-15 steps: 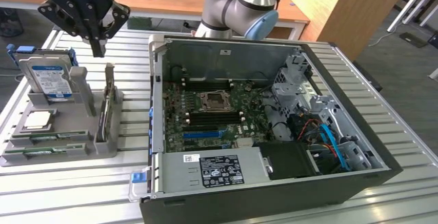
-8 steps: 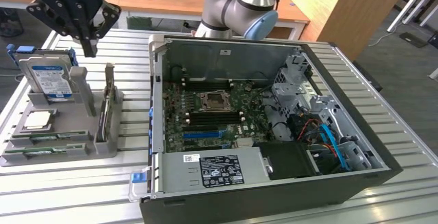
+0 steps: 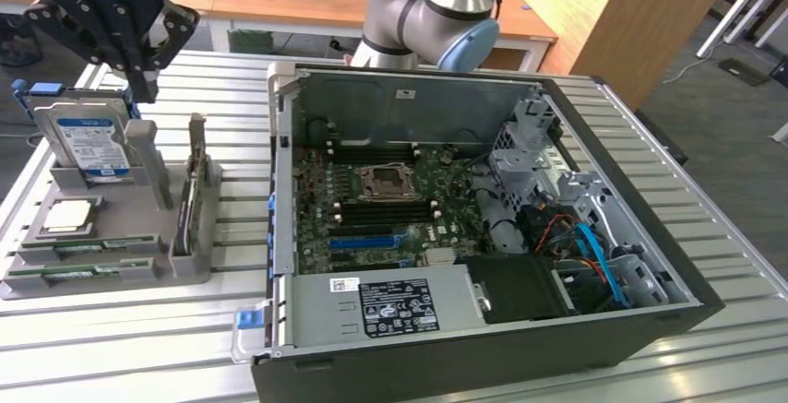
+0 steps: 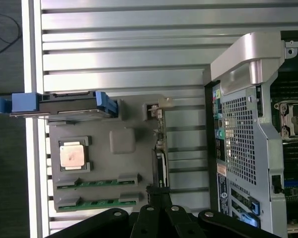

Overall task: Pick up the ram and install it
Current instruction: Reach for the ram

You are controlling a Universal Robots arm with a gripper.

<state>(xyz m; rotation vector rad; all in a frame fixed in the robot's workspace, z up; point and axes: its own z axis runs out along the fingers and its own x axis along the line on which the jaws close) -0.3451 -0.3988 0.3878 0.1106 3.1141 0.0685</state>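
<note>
— Metal slats make up the surface; what's on it?
— An open computer case, and at the exterior view's left a grey holder.
— The tool?
— Clenched on nothing, above the hard drive standing in that holder.
— And the ram?
— Green, lying in a holder slot, well apart from the tool.

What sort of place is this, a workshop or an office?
Likely a robotics lab: a robot arm stands behind an open computer case on a slatted metal table, with wooden desks beyond.
</note>
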